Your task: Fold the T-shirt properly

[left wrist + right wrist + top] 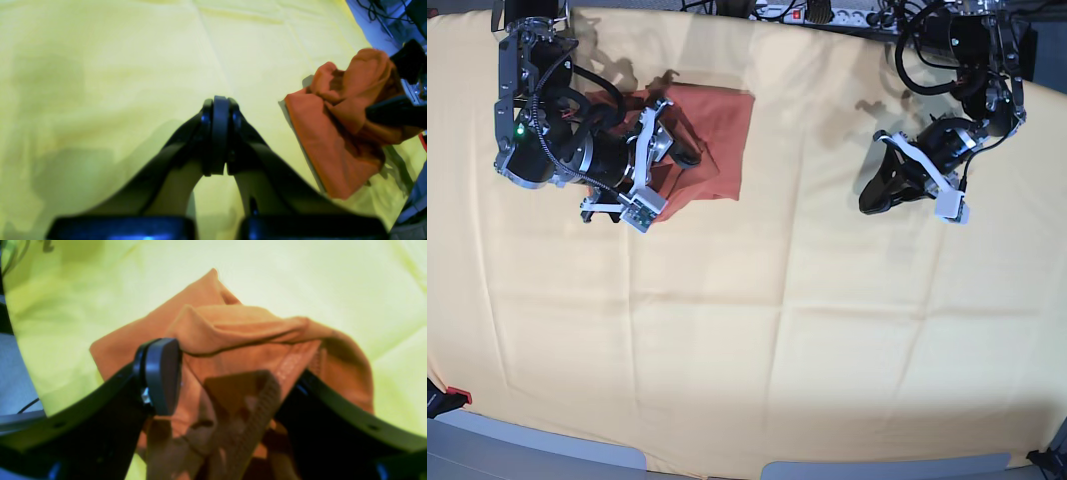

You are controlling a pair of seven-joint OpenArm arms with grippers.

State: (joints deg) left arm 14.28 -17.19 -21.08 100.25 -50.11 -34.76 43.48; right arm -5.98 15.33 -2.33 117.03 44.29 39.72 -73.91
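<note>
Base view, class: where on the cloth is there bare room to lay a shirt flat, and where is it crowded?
Bare: the yellow cloth from centre to near edge, between both arms. Crowded: far left corner, where the right gripper stands open around the bunched T-shirt.

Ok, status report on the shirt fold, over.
Left pincer shut, empty, above the yellow cloth. Right pincer open, straddling the bunched shirt. Shirt crumpled, not flat, at the far corner. Nothing in the way.

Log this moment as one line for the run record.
right end effector: open, straddling bunched T-shirt | left end effector: shut, empty, over yellow cloth | fold: not done
</note>
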